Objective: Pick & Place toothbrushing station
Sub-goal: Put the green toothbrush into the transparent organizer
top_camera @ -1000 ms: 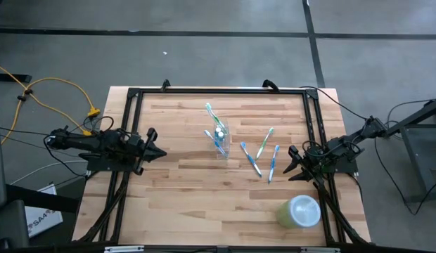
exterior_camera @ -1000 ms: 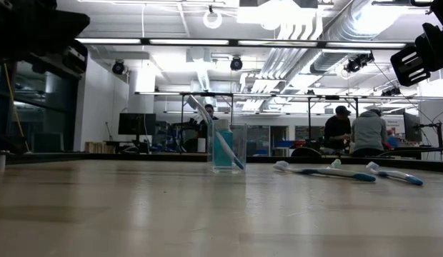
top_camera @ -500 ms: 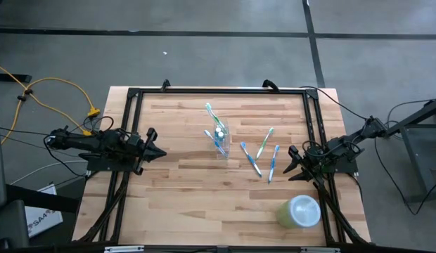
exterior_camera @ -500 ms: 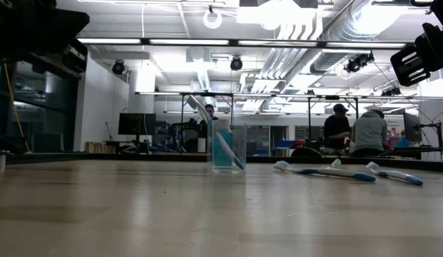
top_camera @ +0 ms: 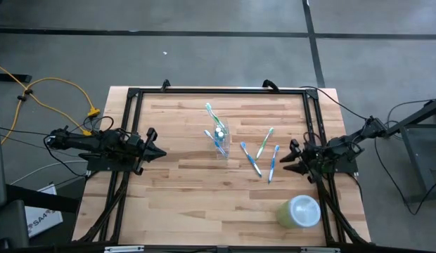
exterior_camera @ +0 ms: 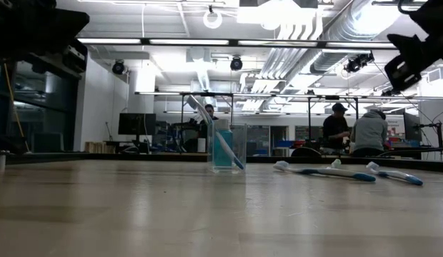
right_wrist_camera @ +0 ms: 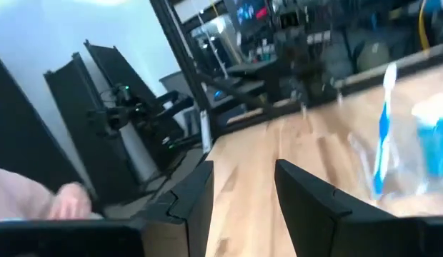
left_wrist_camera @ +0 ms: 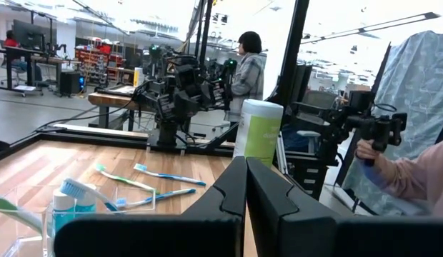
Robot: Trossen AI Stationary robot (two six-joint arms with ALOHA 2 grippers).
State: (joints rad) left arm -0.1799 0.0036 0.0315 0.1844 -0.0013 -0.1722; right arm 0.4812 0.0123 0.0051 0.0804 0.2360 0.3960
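Risk: right claw [top_camera: 287, 161], fingers apart, sits at desk [top_camera: 176, 204] edge just beside three loose toothbrushes [top_camera: 262, 156]; a low sweep could scatter them or tip the clear cup [top_camera: 219, 140]. Left claw [top_camera: 159, 152] waits at left edge, fingers together. Cup upright mid-desk, w/ blue tube and brushes leaning inside. Pale green container [top_camera: 299, 211] near right corner.

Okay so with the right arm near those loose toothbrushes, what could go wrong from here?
The three loose toothbrushes lie flat and close together, so the open right gripper could nudge a neighbour while going for one. They are thin and flat on the wood, so the fingers may slip off. The clear cup looks light and already holds a leaning brush; dropping another in could tip it. The left gripper waits at the table's left side.
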